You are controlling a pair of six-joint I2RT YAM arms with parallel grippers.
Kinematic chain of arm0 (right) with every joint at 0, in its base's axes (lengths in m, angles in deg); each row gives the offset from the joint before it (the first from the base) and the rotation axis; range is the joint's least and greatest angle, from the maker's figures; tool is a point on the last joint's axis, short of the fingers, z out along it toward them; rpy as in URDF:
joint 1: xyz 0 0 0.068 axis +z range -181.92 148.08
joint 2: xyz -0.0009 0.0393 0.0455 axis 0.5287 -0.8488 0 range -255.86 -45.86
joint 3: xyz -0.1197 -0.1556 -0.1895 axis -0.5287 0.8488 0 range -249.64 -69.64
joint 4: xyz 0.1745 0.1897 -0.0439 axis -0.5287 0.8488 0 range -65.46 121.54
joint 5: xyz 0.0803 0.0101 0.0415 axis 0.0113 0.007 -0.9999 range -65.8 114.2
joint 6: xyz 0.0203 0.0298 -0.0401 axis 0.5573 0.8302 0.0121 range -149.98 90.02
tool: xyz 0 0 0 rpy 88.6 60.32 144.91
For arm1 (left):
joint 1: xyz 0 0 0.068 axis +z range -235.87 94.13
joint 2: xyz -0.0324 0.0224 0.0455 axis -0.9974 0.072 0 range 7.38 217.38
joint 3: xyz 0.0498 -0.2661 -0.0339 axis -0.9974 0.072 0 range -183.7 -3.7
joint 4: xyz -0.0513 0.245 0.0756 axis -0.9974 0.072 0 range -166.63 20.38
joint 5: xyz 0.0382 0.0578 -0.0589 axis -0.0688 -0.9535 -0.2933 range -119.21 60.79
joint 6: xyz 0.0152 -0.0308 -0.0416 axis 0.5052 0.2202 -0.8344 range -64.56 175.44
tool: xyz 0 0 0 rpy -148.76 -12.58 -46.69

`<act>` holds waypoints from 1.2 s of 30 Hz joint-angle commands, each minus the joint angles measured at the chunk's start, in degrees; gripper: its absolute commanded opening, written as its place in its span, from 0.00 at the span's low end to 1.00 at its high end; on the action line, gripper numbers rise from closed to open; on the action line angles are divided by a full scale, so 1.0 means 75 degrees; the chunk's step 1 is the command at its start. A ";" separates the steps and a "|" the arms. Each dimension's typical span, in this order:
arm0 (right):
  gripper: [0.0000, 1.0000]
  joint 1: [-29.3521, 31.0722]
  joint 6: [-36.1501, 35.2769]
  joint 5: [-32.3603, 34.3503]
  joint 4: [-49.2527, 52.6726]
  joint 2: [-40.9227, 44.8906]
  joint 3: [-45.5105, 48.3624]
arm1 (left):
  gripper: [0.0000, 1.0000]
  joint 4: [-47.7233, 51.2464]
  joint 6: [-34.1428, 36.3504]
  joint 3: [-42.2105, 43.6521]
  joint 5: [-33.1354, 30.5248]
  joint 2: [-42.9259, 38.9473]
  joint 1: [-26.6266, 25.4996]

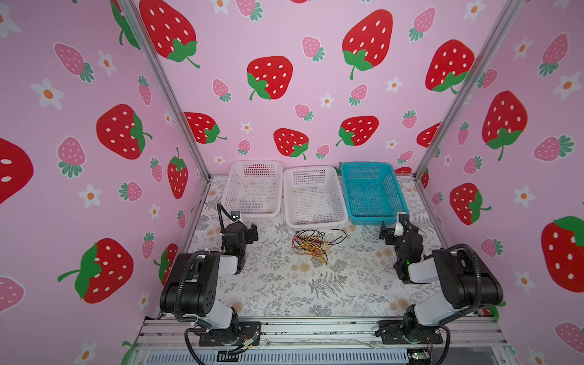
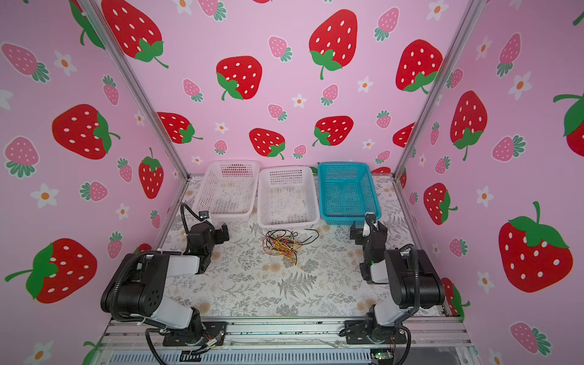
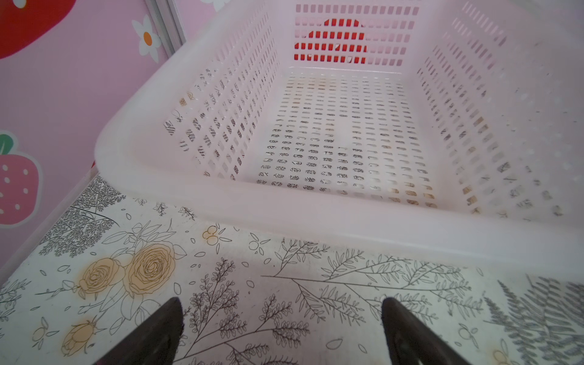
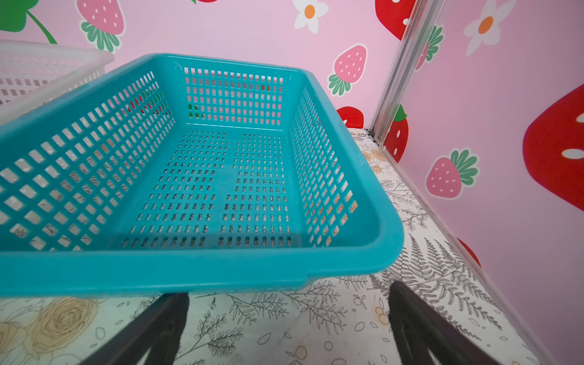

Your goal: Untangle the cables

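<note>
The cables (image 1: pixel 311 243) (image 2: pixel 282 245) lie in one tangled heap of thin black, yellow and red wires on the floral tabletop, just in front of the middle white basket (image 1: pixel 311 169); they show in both top views only. A black strand loops out to the right. My left gripper (image 1: pixel 251 233) (image 2: pixel 223 234) hovers left of the heap, open and empty, with bare table between its fingers in the left wrist view (image 3: pixel 281 305). My right gripper (image 1: pixel 386 232) (image 2: pixel 355 234) sits right of the heap, also open and empty (image 4: pixel 287 294), close to the blue basket's front rim.
Three mesh baskets stand in a row at the back: a white basket (image 1: pixel 256 163) (image 3: pixel 316 205) on the left, the middle white one, and a blue basket (image 1: pixel 368 164) (image 4: pixel 189 268) on the right. Strawberry-patterned walls and metal posts close in the table.
</note>
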 commanded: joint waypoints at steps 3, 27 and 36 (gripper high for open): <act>0.99 -0.0018 -0.0091 -0.0032 -0.0143 0.0065 -0.0086 | 0.99 -0.0229 0.0005 -0.0160 0.0026 0.0003 0.0045; 0.99 0.0933 0.4212 -0.2739 0.3644 0.5327 -0.0344 | 0.99 -0.0226 0.0008 -0.0156 0.0020 0.0010 0.0046; 0.99 0.2349 0.3658 -0.2969 0.6287 0.5530 -0.1579 | 0.99 -0.0178 -0.0027 -0.0174 0.0324 -0.0013 0.0166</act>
